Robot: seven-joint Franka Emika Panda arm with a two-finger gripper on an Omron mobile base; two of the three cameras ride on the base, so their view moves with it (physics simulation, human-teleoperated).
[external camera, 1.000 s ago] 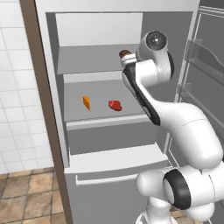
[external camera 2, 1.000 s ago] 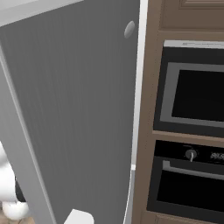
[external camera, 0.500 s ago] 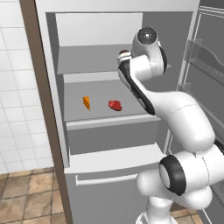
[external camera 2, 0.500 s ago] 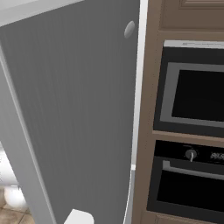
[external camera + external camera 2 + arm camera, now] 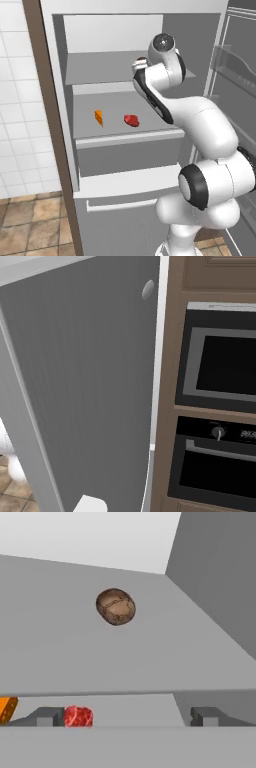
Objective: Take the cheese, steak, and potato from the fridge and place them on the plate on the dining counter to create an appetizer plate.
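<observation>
Potato (image 5: 115,606) on upper fridge (image 5: 65,150) shelf, ahead of gripper (image 5: 125,716); jaws spread, holding nothing. Likely firm, rounded, may roll; pinch across middle. Cheese (image 5: 99,118), steak (image 5: 131,120) on shelf below

White tiled wall (image 5: 17,125), brown tile floor (image 5: 35,225), and built-in ovens (image 5: 217,421) in brown cabinetry (image 5: 172,351).

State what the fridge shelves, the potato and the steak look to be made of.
Fridge shelves: probably matte plastic, flat pale grey with no shine.
Potato: rough organic skin, mottled dark brown with cracked lines.
Steak: raw meat by the look, bright red and lumpy, faintly marbled.
</observation>
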